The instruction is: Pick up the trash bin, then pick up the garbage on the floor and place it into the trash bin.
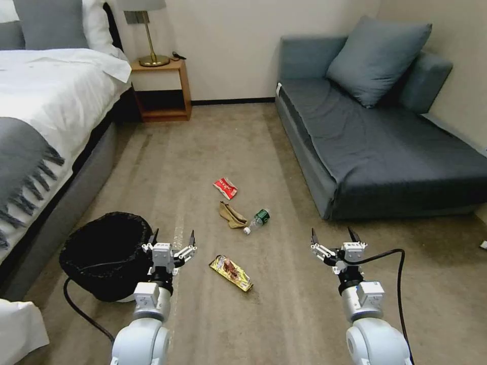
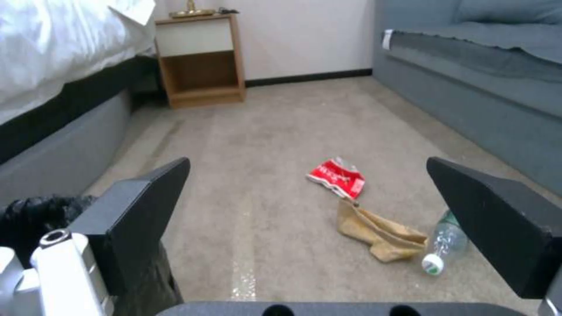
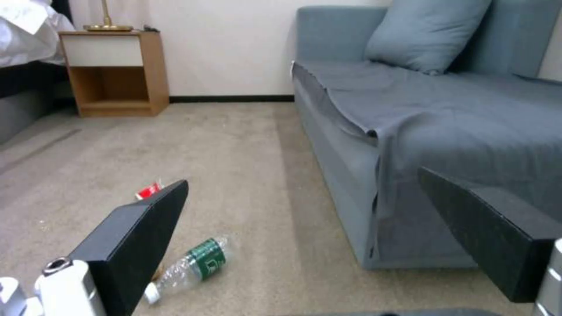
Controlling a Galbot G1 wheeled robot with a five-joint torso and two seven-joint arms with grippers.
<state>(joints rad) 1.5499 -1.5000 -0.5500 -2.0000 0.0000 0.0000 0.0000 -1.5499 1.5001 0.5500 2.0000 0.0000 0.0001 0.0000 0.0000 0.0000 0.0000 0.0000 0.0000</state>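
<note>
In the head view, lower left, the trash bin point(image 1: 104, 253), round and lined in wrinkly black plastic, stands on the carpet just beside the left gripper point(image 1: 172, 238), spread wide. The right gripper point(image 1: 333, 234), lower right, gapes wide too. At centre lie a shiny gold wrapper point(image 1: 231, 272), tan rag point(image 1: 231, 215), red-and-white packet point(image 1: 225, 187) and clear bottle point(image 1: 257, 220). The right wrist view shows the bottle's green label point(image 3: 206, 258).

Trash bin point(image 1: 104, 253) by the bed point(image 1: 45, 101), left claw point(image 1: 172, 237) beside it spread, gold wrapper point(image 1: 231, 272) near
</note>
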